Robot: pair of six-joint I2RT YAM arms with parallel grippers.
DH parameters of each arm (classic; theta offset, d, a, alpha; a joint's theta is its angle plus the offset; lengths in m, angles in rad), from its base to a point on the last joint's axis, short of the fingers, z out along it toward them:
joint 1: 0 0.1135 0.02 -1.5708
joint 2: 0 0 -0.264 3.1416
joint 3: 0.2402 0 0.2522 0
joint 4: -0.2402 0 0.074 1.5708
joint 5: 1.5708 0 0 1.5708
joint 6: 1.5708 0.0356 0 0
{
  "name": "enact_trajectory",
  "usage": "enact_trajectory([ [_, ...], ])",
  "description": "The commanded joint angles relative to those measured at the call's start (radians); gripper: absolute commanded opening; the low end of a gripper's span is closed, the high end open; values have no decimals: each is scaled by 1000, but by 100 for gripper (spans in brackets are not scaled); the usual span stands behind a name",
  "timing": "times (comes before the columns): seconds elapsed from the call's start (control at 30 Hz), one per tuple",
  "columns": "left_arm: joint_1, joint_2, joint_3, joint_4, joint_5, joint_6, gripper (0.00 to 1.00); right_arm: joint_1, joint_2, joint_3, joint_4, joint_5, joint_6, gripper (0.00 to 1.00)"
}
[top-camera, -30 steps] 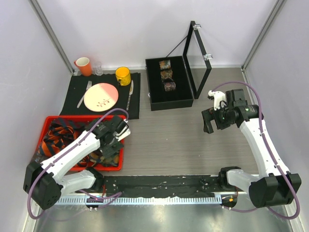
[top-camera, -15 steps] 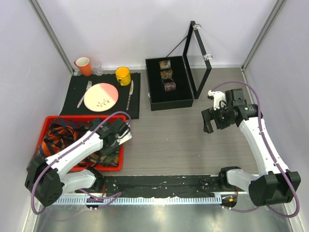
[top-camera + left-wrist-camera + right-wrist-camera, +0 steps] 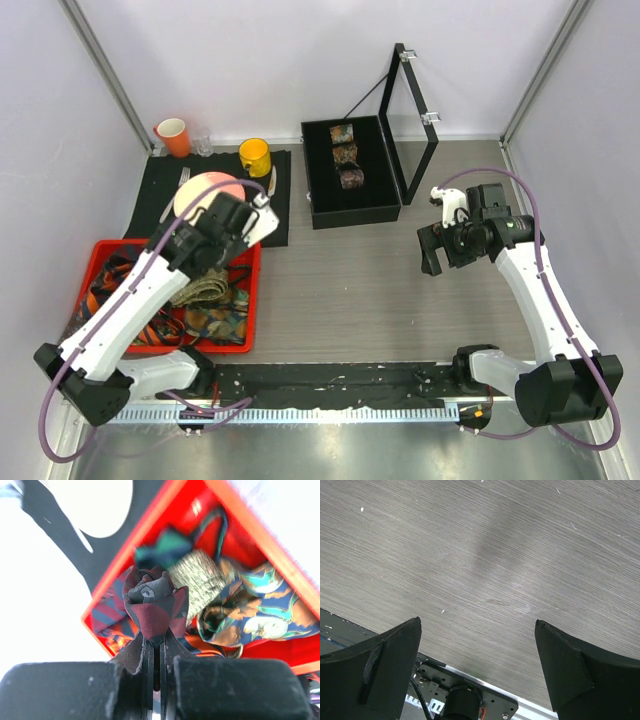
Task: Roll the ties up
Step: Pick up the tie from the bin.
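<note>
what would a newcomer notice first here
The red tray at the near left, heaped with loose ties, and the left gripper above it shut on a dark red tie. Next, the open black case at the back centre with three rolled ties in a row. The right gripper hangs open at the right.

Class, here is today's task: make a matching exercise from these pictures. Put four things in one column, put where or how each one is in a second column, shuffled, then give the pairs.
1. dark red tie
2. rolled ties
3. yellow mug
4. right fingers

A. on the black mat
B. open above the table
C. in the black box
D. pinched by the left fingers

Pairs: 1-D, 2-C, 3-A, 4-B
</note>
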Motion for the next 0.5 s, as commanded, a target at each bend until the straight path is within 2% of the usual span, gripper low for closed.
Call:
enact_trajectory([
  [0.0,-1,74,283,-89,95,18,0,3,4,49,7,-27,19,100],
  [0.13,-2,174,549,-175,231,9,0,0,6,80,1,-44,28,100],
  [0.3,-28,294,872,-201,366,-8,0,-17,20,111,0,-70,47,99],
  [0.47,-153,387,1034,-137,443,-48,0,-30,29,144,-3,-110,57,100],
])
